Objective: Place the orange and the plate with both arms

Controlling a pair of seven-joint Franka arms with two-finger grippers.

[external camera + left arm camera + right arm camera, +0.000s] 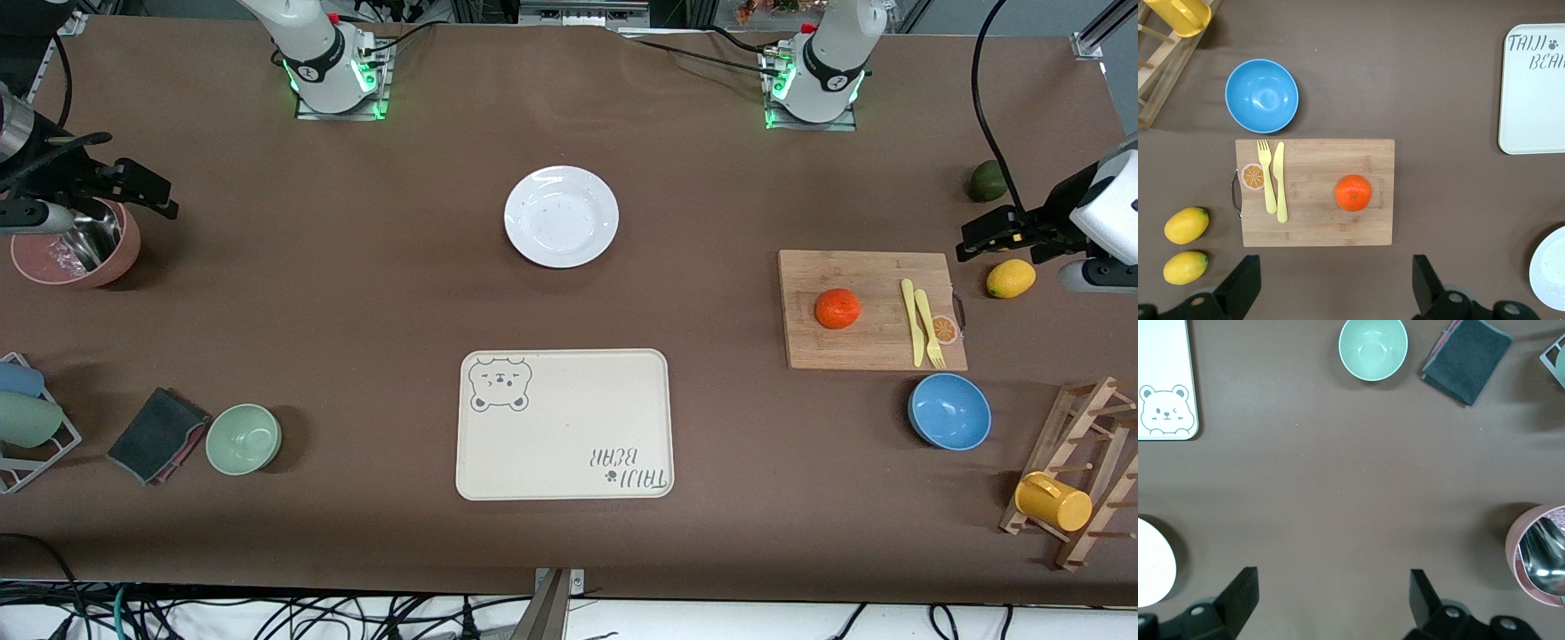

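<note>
both waiting wide open, empty: left gripper (969, 244) above the lemon (1011, 278), right gripper (151, 191) over the pink bowl (76, 253). orange (837, 308) on the cutting board (871, 311), likely to roll if nudged. plate (561, 216) mid-table, shallow rim liable to slip from a pinch.

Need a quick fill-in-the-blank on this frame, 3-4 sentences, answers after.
1. The orange rests on the wooden ____.
2. The plate lies farther from the front camera than the cream ____ with the bear drawing.
3. Beside the orange on the same board lie a yellow knife and a yellow ____.
4. The bowl nearer the front camera than the board is ____ in colour.

Missing words: cutting board; tray; fork; blue
</note>
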